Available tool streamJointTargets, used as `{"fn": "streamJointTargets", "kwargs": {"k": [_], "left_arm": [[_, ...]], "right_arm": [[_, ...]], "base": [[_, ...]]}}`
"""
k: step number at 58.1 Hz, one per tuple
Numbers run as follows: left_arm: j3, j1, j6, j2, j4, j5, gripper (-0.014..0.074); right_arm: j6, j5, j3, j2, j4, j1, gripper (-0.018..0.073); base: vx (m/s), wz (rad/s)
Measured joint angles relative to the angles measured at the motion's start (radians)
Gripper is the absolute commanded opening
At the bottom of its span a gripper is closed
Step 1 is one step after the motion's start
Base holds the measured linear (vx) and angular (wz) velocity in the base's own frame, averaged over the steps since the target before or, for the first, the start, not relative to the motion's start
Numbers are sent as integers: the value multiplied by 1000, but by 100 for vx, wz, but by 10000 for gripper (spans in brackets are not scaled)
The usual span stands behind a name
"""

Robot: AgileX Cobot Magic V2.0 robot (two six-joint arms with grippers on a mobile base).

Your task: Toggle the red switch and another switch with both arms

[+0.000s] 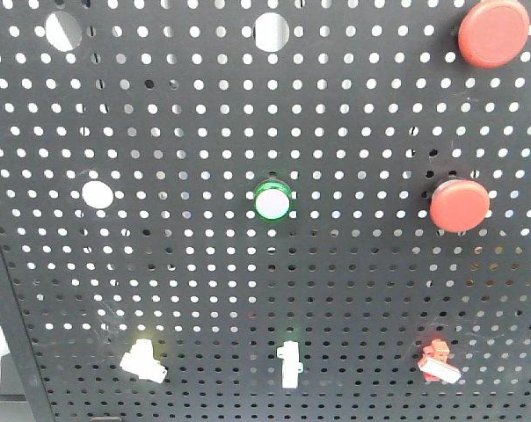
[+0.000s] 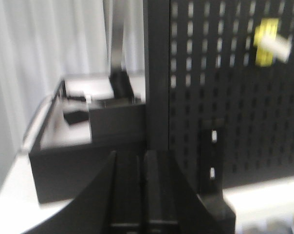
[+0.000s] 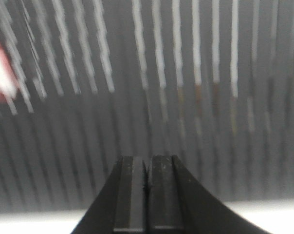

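Low on the black perforated metal panel [image 1: 204,290], at the right: small red toggle switch with a white lever tip [image 1: 439,361]. Same row, far left: small pale yellow-white toggle switch [image 1: 142,360]; between them, a slim white toggle [image 1: 289,363]. Left wrist view: left end effector [image 2: 141,195] pressed together, down by the panel's edge post, yellow switch blurred up at the right. Right wrist view: right end effector [image 3: 148,195] likewise together, facing the streaked panel, red smear at far left, well apart.
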Motion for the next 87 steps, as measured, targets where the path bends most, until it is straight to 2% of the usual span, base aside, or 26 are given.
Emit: {"fn": "streamJointTargets", "kwargs": {"k": [7,16,26,35,43,48,51,55,62,70,77,87], "left_arm": [[-11,0,0,0,0,-78,3],[-192,0,1,12,0,35,3],[-509,0,38,202,4,206,3],[-682,0,45,387,4,300,3],[-711,0,38,471,-18,311,3],[-712,0,69,523,-118,320,3],[-712,-6,134,558,-203,320,3],[-712,-35,277,611,-350,318,3],[-712,-104,578,707,-622,309,3],[-712,-153,806,806,-834,291,3],[-712,-163,924,878,-934,263,3],[-712,-163,960,930,-966,227,3]], "right_arm": [[5,66,-77,0,0,0,-6],[-32,220,-337,45,-12,0,-6],[-123,299,-574,207,-20,0,-6],[-135,305,-652,323,-20,0,-6],[-139,317,-656,361,-6,0,-6],[-146,322,-656,364,1,0,-6],[-146,322,-657,364,1,0,-6],[-146,324,-657,366,1,0,-6],[-146,326,-657,366,1,0,-6],[-146,326,-657,366,1,0,-6],[-146,326,-657,366,1,0,-6],[-146,326,-657,366,1,0,-6]], "base": [[0,0],[0,0],[0,0],[0,0],[0,0],[0,0],[0,0],[0,0],[0,0],[0,0],[0,0],[0,0]]}}
